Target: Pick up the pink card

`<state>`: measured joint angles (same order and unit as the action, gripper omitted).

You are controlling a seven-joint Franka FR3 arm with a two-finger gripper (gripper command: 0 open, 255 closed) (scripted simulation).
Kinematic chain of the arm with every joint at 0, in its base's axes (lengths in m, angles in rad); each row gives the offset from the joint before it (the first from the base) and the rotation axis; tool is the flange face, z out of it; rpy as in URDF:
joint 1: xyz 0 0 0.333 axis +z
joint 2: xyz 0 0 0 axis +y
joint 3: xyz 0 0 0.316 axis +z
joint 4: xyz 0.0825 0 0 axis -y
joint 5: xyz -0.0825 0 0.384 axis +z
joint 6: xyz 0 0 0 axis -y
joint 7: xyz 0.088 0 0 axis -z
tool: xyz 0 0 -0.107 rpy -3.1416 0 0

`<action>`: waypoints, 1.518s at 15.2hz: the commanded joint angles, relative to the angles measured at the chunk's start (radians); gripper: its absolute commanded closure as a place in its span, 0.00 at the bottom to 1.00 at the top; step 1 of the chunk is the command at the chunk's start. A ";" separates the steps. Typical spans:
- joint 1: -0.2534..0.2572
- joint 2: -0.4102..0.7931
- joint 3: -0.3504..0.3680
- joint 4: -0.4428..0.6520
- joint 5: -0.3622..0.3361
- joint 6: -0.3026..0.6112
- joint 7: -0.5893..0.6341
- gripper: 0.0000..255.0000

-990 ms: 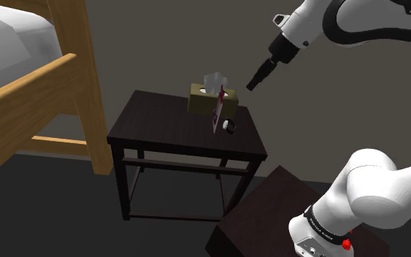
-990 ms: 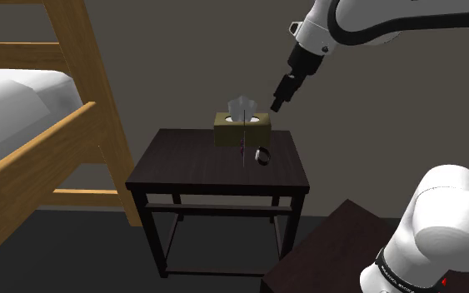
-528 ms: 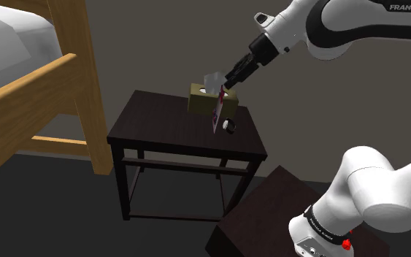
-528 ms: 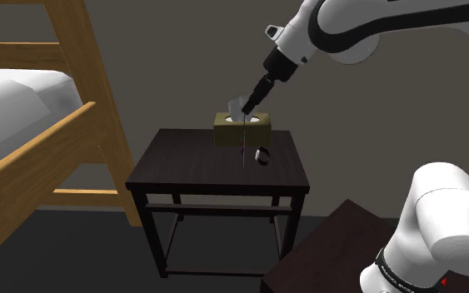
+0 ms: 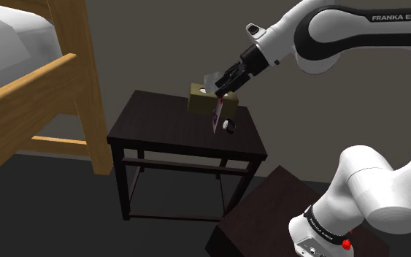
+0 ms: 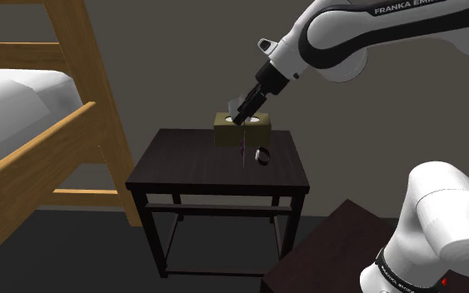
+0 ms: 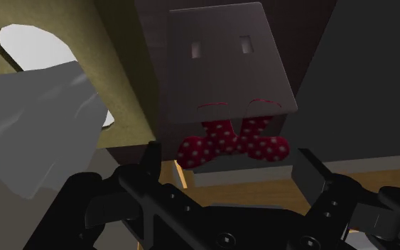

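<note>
Black and two-fingered, the claw stands wide, its fingers apart with nothing clasped between them. The pink card lies straight ahead of the tips, in line with the gap and not touched. From the wrist its face looks dull and greyish, with two small slots, a thin curved line and a red white-dotted bow; the bow shows whole, above the claw's own body. From the shoulder the card stands on edge just below the claw. In the second exterior view the card is edge-on, a thin line under the claw. Just behind the card sits an olive tissue box, its grey tissue partly covered by the claw. A small dark round thing beside the card is too small to name. All rest on the dark table, with a wooden bed well beyond. Half a second ago the claw was higher and further from the box; card and box have not shifted.
</note>
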<state>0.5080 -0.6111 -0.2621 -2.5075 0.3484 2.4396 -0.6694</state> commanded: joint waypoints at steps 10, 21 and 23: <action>0.006 0.005 -0.011 -0.027 0.010 0.031 -0.021 1.00; -0.011 -0.007 0.011 0.066 -0.020 -0.070 0.032 1.00; -0.015 -0.008 0.015 0.090 -0.026 -0.095 0.044 1.00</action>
<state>0.4941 -0.6206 -0.2486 -2.4290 0.3249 2.3548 -0.6307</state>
